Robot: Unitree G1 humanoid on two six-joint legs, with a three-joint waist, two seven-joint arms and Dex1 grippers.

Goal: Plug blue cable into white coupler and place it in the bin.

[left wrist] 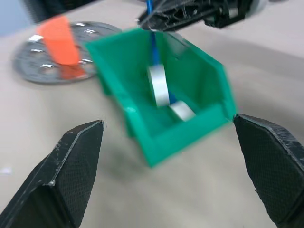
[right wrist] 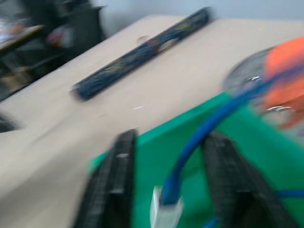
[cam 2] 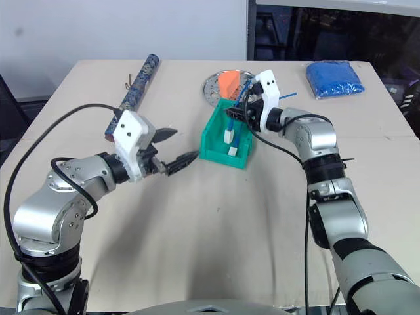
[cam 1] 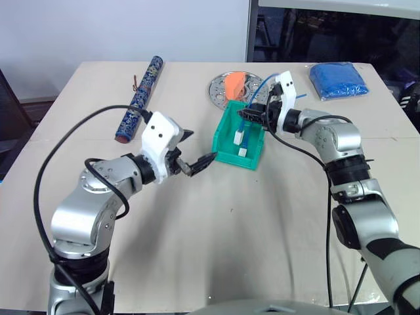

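Observation:
The teal-green bin [cam 1: 225,139] stands mid-table. Just above its back rim hovers my right gripper [cam 1: 251,115], open; in the right wrist view the blue cable [right wrist: 209,124] passes between its fingers [right wrist: 118,180] without being pinched. The cable drops into the bin and ends at a white piece that I take for the white coupler [cam 1: 237,136]. A second small white block [cam 1: 243,152] lies near the bin's low front. My left gripper [cam 1: 198,148] hangs wide open and empty just left of the bin, and it faces the bin [left wrist: 142,126] in the left wrist view.
Behind the bin lies a round perforated metal plate [cam 1: 218,90] with an orange block [cam 1: 234,84] on it. A dark patterned tube [cam 1: 139,98] lies at the back left. A folded blue cloth [cam 1: 338,80] sits at the back right.

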